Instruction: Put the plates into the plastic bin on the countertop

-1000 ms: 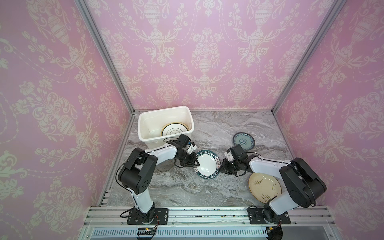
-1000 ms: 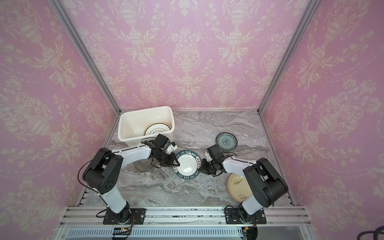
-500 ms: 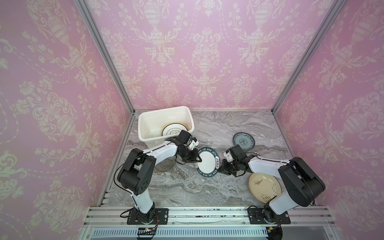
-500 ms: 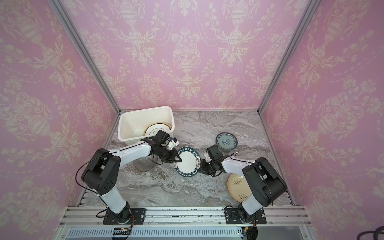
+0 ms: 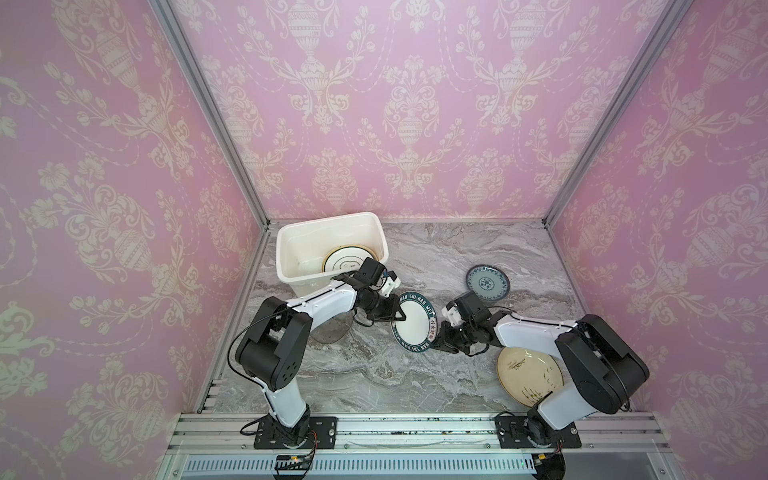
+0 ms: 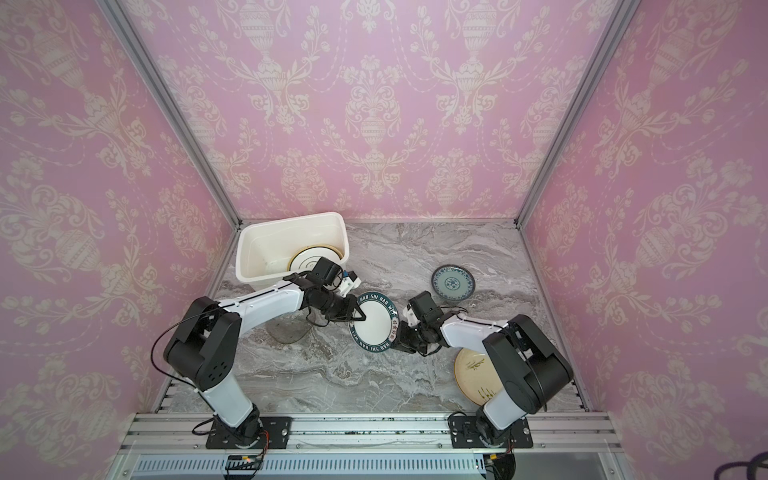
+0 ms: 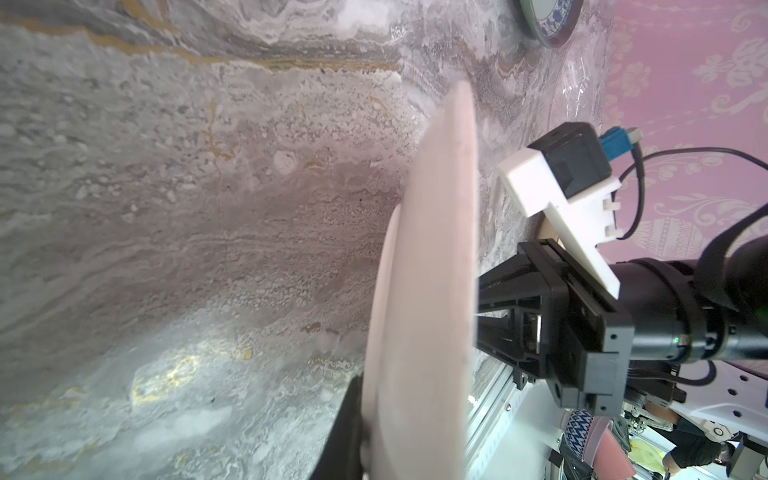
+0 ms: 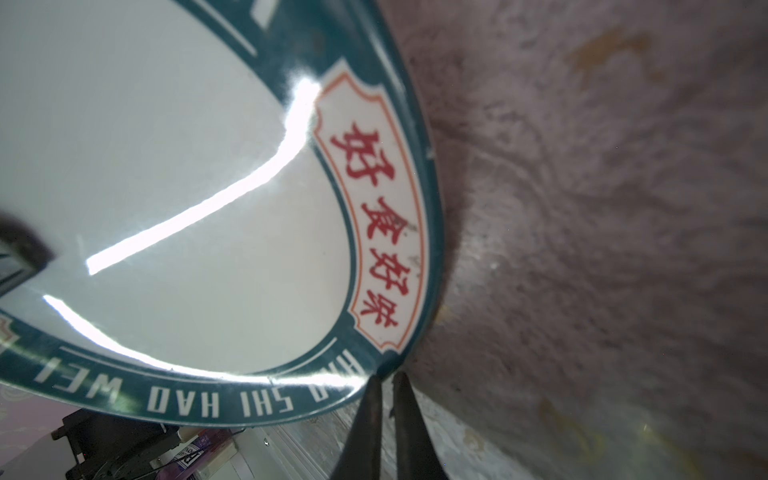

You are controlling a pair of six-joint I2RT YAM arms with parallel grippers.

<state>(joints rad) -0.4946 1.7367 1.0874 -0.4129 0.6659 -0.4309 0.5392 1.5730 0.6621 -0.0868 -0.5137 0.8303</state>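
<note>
A white plate with a dark green lettered rim [image 5: 413,328] [image 6: 374,326] is tilted above the countertop [image 5: 374,374], its left side raised. My left gripper [image 5: 397,318] [image 6: 359,316] is shut on its left rim; one black finger [image 7: 349,432] lies against the pale underside [image 7: 428,291]. My right gripper [image 5: 435,341] [image 6: 395,341] [image 8: 384,380] is shut, its tips against the plate's lower right edge [image 8: 166,187]. The white plastic bin [image 5: 291,249] [image 6: 257,253] stands at the back left and holds a dark-rimmed plate [image 5: 347,259].
A blue-patterned plate [image 5: 487,282] [image 6: 453,282] lies at the back right. A cream plate [image 5: 525,374] [image 6: 471,370] lies partly under the right arm. A clear grey glass plate [image 5: 332,330] [image 6: 291,332] lies under the left forearm.
The green-rimmed plate has tipped up steeper on its right edge as the left gripper raised its left rim. The right gripper has stayed at the plate's right edge.
</note>
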